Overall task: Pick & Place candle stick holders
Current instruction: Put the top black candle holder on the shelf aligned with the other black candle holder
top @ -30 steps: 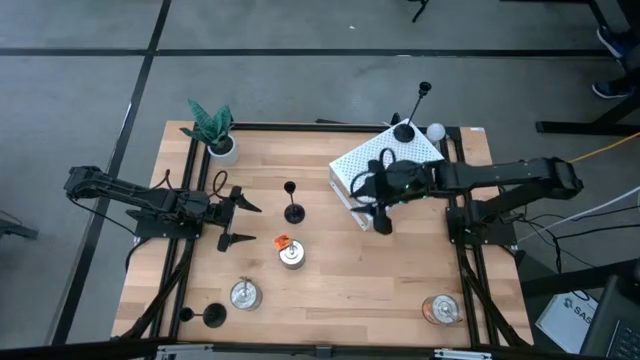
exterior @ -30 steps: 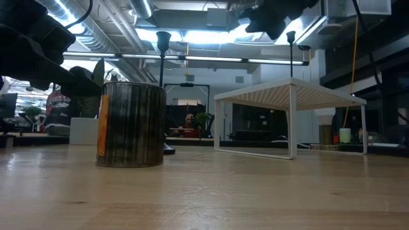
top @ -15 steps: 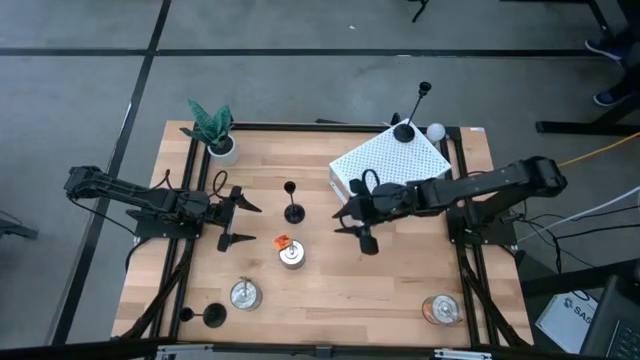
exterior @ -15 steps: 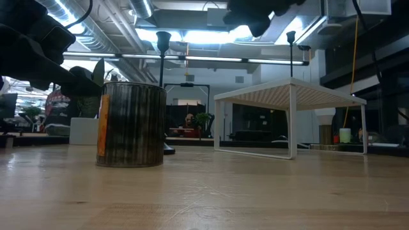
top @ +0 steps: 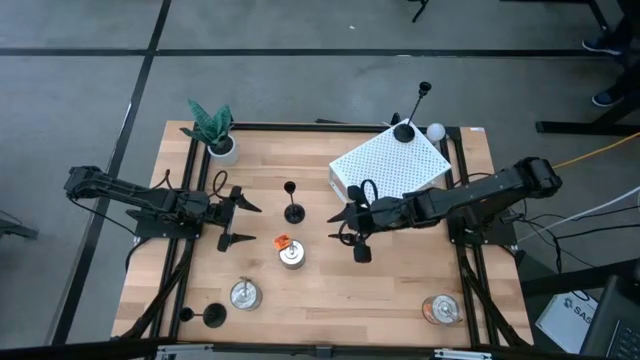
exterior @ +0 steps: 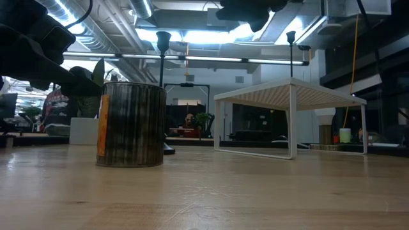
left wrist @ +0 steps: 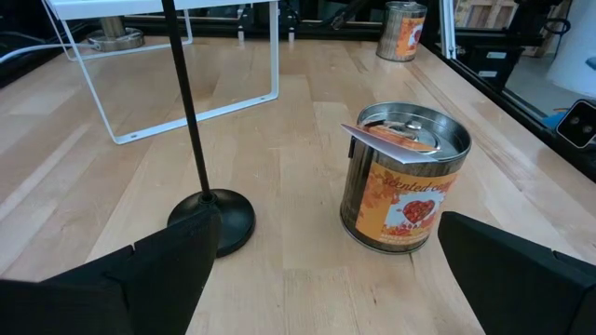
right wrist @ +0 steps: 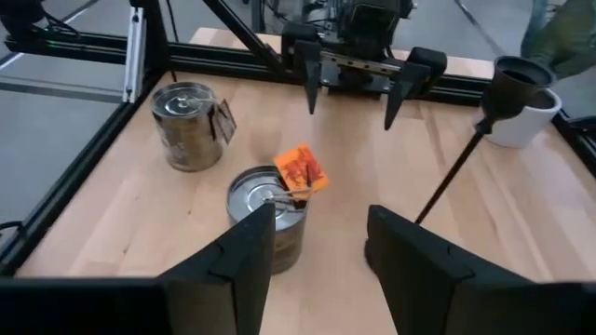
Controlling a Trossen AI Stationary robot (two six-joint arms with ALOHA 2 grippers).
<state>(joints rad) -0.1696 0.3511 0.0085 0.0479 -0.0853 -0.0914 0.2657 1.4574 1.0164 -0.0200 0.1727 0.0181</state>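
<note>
Overhead, right gripper (top: 350,232) hangs mid-table with jaws parted and nothing between them, reaching toward the candle stick holder (top: 293,205) standing left of the white wire rack (top: 390,166); left gripper (top: 236,220) waits spread wide just beyond it. From the right wrist, that holder (right wrist: 466,154) leans across frame beside the closed tin can (right wrist: 270,207). Slim, stiff and top-heavy by my reckoning, so pinch the stem low.

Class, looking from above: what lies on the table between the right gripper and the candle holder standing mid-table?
Nothing: in the high view, bare wood separates the right gripper from the candle holder.
</note>
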